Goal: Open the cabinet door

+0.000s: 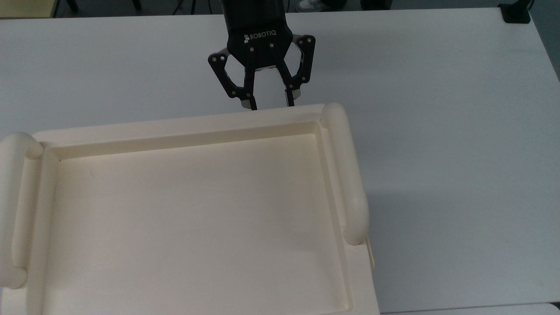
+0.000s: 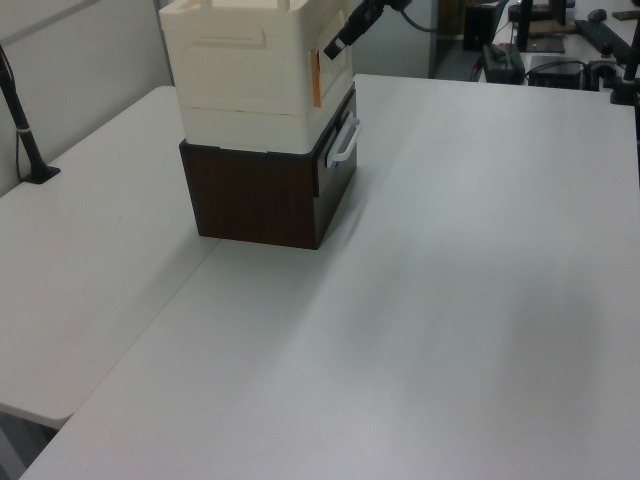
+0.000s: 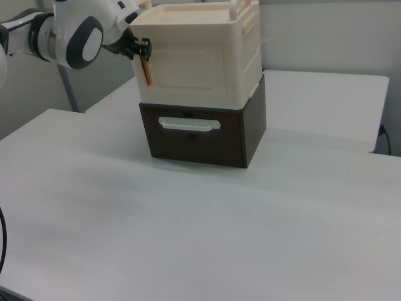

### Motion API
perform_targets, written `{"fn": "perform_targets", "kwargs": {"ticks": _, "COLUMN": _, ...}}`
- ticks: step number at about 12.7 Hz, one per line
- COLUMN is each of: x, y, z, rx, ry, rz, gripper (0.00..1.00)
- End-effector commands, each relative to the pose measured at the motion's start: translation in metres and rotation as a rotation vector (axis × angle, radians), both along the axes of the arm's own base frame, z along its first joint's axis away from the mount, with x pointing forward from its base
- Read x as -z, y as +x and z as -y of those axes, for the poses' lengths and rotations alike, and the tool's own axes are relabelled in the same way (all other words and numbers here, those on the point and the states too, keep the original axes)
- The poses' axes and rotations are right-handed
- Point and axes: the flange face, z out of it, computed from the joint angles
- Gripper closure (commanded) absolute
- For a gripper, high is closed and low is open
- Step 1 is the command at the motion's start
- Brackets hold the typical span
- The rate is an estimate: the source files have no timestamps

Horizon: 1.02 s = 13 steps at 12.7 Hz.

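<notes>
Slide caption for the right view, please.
Open gripper at the shut cabinet door's orange-tabbed edge; cream cabinet sits on a brown drawer unit.

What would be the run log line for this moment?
tool: open, at cabinet door upper edge | door: shut | drawer unit: below cabinet

Cabinet door (image 3: 190, 72): cream plastic panel with raised rounded-rectangle rim, upright, shut flush in the cream cabinet's front, above a dark drawer.
</notes>
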Motion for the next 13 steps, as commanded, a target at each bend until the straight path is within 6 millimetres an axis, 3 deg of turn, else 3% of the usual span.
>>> {"fn": "perform_targets", "kwargs": {"ticks": 1, "x": 0.008, "y": 0.008, "z": -0.015, "rx": 0.028, "ry": 0.041, "rz": 0.054, "gripper": 0.50}}
{"fn": "perform_targets", "kwargs": {"ticks": 3, "x": 0.014, "y": 0.012, "z": -0.022, "rx": 0.027, "ry": 0.043, "rz": 0.082, "gripper": 0.50}}
{"fn": "perform_targets", "kwargs": {"ticks": 5, "x": 0.014, "y": 0.013, "z": -0.021, "rx": 0.031, "ry": 0.044, "rz": 0.094, "gripper": 0.58}}
{"fn": "perform_targets", "kwargs": {"ticks": 8, "x": 0.014, "y": 0.012, "z": -0.020, "rx": 0.031, "ry": 0.043, "rz": 0.093, "gripper": 0.78}}
{"fn": "perform_targets", "kwargs": {"ticks": 10, "x": 0.016, "y": 0.012, "z": -0.017, "rx": 0.036, "ry": 0.043, "rz": 0.085, "gripper": 1.00}}
{"fn": "perform_targets", "kwargs": {"ticks": 13, "x": 0.018, "y": 0.010, "z": -0.010, "rx": 0.044, "ry": 0.045, "rz": 0.072, "gripper": 1.00}}
